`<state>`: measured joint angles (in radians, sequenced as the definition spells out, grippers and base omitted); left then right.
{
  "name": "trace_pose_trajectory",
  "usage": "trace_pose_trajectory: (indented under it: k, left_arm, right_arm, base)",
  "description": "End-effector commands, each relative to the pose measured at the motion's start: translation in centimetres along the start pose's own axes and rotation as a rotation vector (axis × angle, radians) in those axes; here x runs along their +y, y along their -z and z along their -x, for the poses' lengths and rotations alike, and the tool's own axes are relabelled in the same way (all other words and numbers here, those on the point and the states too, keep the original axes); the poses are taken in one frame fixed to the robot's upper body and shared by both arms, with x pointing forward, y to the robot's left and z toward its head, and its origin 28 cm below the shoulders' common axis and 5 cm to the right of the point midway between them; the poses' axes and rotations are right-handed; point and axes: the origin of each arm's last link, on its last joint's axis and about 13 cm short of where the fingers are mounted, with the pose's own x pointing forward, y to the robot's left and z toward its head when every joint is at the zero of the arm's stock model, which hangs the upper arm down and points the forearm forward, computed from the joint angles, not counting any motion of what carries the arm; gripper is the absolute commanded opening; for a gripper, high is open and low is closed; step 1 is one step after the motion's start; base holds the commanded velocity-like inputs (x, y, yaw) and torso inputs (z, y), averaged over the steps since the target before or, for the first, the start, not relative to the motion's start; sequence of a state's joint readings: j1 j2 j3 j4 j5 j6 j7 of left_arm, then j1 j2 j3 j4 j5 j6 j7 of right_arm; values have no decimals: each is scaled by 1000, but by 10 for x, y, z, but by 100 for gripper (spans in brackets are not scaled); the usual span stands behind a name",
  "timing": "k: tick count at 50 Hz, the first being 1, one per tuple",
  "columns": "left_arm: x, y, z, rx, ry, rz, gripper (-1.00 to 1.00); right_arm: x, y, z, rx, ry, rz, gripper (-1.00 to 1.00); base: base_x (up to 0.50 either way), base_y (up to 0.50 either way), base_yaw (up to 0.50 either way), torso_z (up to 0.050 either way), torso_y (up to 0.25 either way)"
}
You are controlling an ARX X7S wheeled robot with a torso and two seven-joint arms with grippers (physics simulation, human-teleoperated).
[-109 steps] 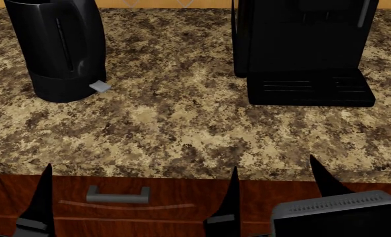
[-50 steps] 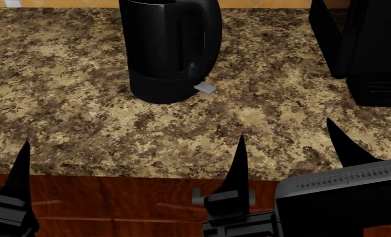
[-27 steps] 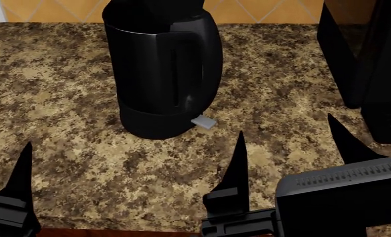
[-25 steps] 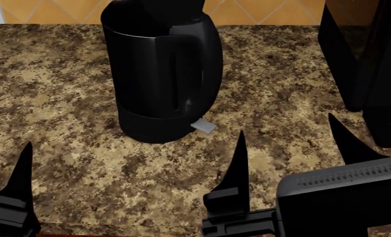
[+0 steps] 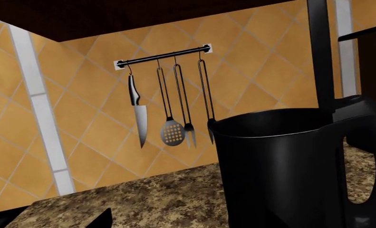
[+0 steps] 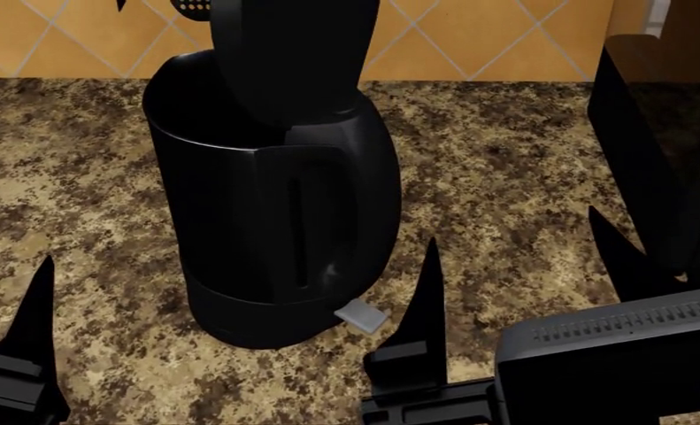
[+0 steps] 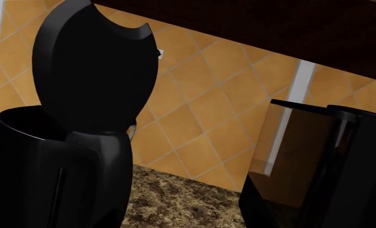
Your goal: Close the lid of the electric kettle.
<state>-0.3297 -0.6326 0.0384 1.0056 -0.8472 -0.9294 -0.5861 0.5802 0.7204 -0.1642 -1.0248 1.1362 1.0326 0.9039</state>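
Now | electric kettle (image 6: 267, 230) upright, handle toward robot | lid (image 7: 92, 66) raised vertical | both tools' spread: cannot tell

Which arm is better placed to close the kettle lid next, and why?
Probably the right. The right gripper sits nearer the handle side, where the upright lid hinges on the electric kettle. The left gripper is low, facing its body.

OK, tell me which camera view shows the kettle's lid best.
The right wrist view: the lid stands upright and open above the electric kettle, its whole oval outline clear against the tiles. The head view shows only its lower part, cut off by the frame's edge. The left wrist view shows it edge-on as a thin strip.
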Motion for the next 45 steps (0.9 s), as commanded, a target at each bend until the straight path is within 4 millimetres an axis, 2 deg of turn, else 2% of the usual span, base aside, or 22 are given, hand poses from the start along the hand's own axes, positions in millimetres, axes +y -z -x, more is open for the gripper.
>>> trace_pose_trajectory:
  k: [1,9,14,34,45]
  left_arm:
    - [0,-1,2,-4,-1,3,100]
    - [1,0,2,-2,-2,6,100]
    - [0,1,2,-3,-2,11,100]
    - [2,7,-1,12,-14,15,100]
    - [2,10,0,3,-27,2,100]
  right_arm:
    - [0,-1,5,-13,-5,-8,100]
    - [-18,-31,11,-18,54,42,100]
    - [-26,-51,6,-18,57,89,100]
    - [-30,-112,-12,-66,-45,133,100]
    - [-18,-127,-27,-61,-161,115,100]
  base:
    - [0,0,0,0,0]
    - [0,0,0,0,0]
    - [0,0,0,0,0]
    - [0,0,0,0,0]
    - [0,0,0,0,0]
